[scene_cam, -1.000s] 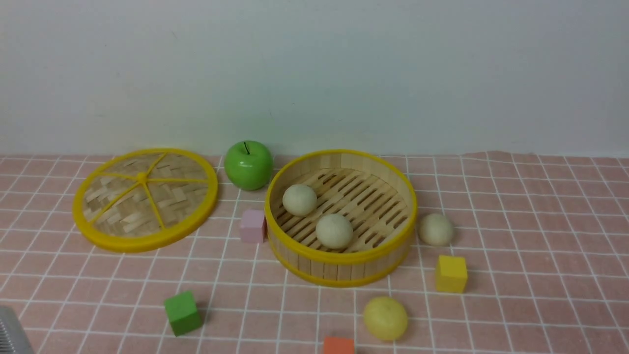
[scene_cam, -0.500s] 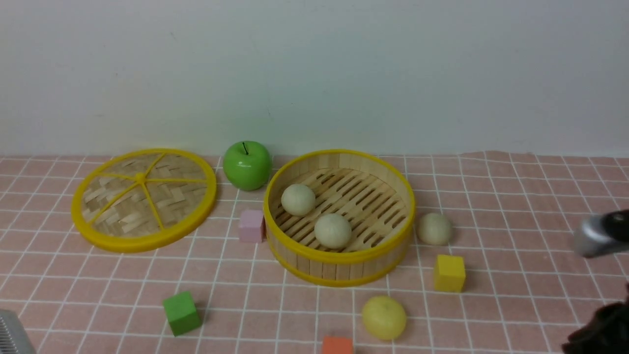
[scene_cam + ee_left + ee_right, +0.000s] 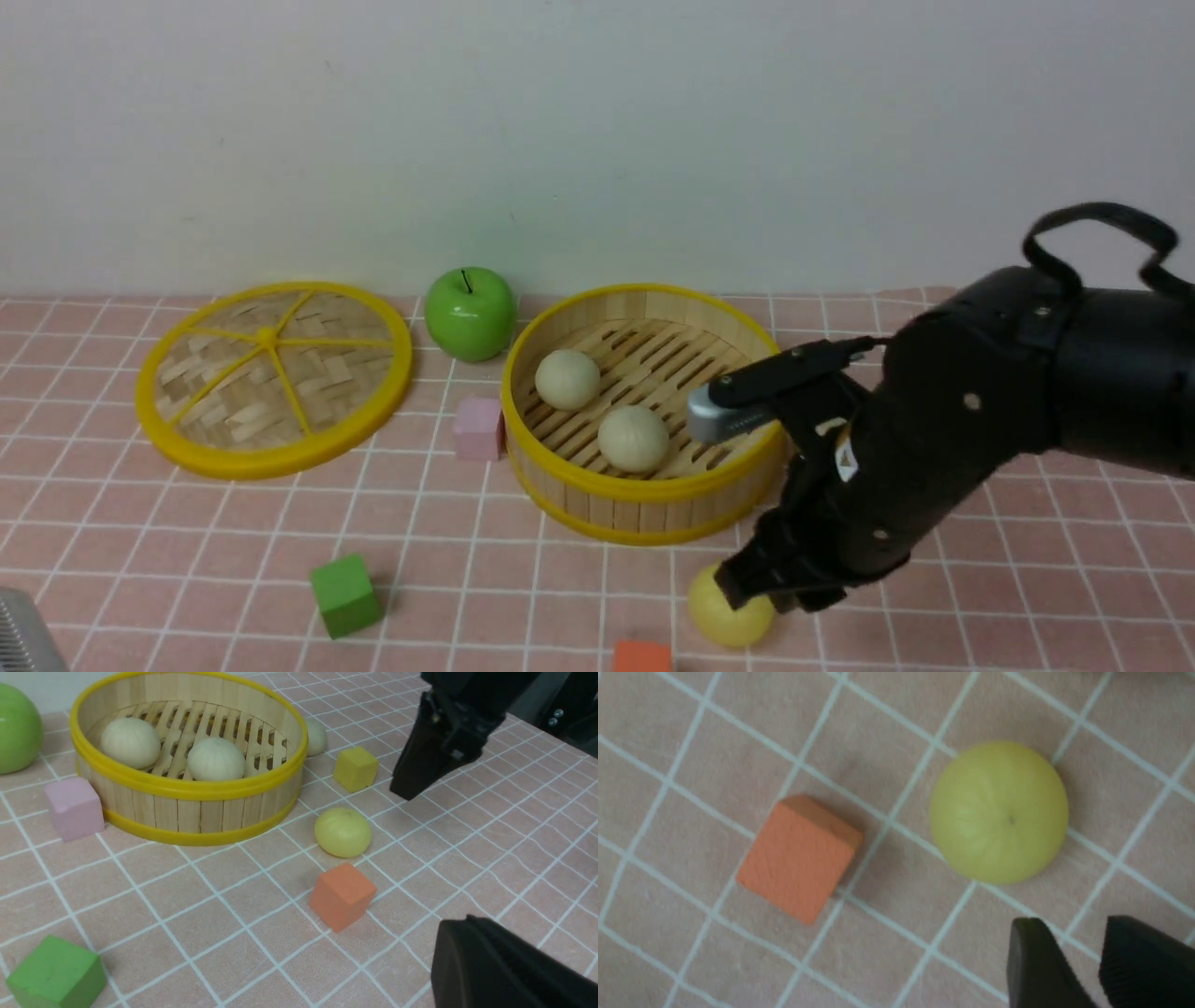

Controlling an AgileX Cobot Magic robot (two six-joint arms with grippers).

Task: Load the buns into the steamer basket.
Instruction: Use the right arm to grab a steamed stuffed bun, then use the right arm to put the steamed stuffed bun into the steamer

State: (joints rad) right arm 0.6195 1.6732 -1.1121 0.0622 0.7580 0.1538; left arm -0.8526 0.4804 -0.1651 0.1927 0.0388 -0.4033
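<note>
The steamer basket (image 3: 644,485) stands mid-table and holds two cream-white buns (image 3: 567,379) (image 3: 633,438). It also shows in the left wrist view (image 3: 187,791). A third cream bun (image 3: 316,736) lies just outside the basket's right wall and is hidden behind my right arm in the front view. The pale yellow bun (image 3: 724,621) (image 3: 999,812) lies on the cloth in front of the basket. My right gripper (image 3: 747,590) (image 3: 1073,942) hovers just beside it, empty, with a narrow gap between its fingers. My left gripper (image 3: 448,938) is well above the table, out of the front view, and its fingers look pressed together.
A flat woven lid (image 3: 274,376) lies at the left, with a green apple (image 3: 470,313) behind it to the right. A pink cube (image 3: 478,427) touches the basket's left side. A green cube (image 3: 345,594), an orange cube (image 3: 642,656) and a yellow cube (image 3: 356,768) lie nearby.
My right arm has swung in from the right edge to above the pale yellow bun. It now covers the third cream bun and the yellow cube. The buns have not moved.
</note>
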